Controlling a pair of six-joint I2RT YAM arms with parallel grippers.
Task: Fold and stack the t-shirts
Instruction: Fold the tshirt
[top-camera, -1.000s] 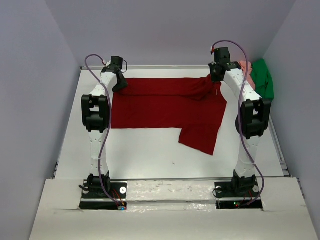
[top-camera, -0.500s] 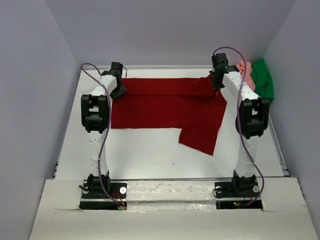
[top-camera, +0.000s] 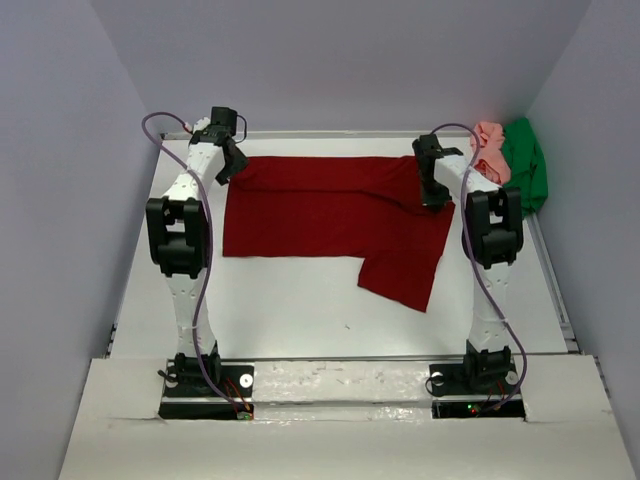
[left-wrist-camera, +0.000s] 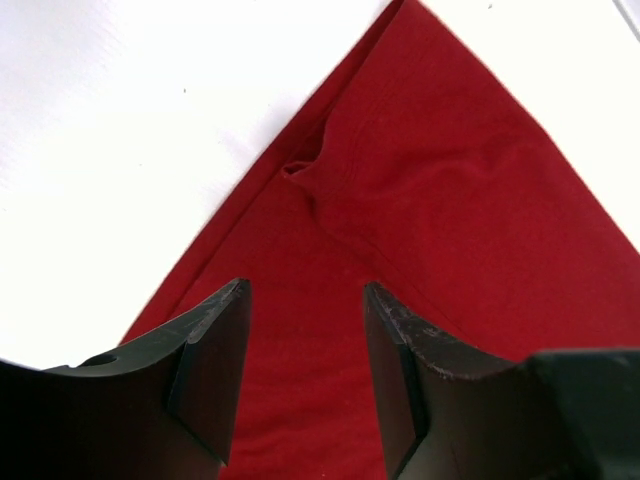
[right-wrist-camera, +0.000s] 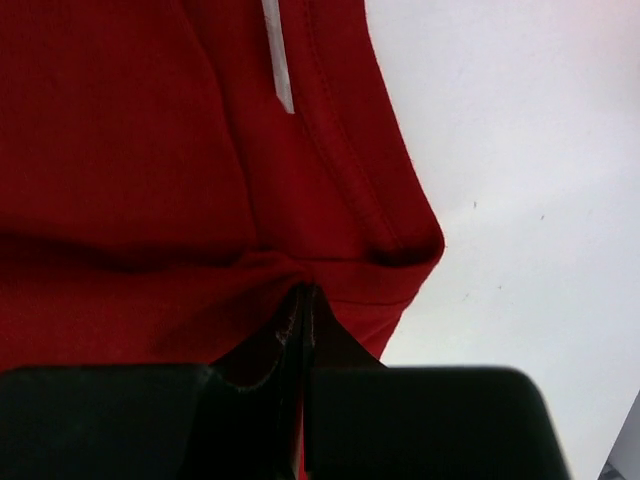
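My right pincer (right-wrist-camera: 305, 300) has drawn nearer, pinched shut on the red shirt (top-camera: 330, 205) at its right edge. My left pincer (left-wrist-camera: 305, 295) has lifted off its far left corner, jaws apart and empty. The shirt lies spread on the white table (top-camera: 290, 310), grey walls (top-camera: 70, 150) around. Right of it, the pink shirt (top-camera: 490, 150) and green shirt (top-camera: 525, 160) sit bunched, their shapes hard to make out.

a white table (top-camera: 300, 310) sits enclosed by plain pale grey walls (top-camera: 350, 60).
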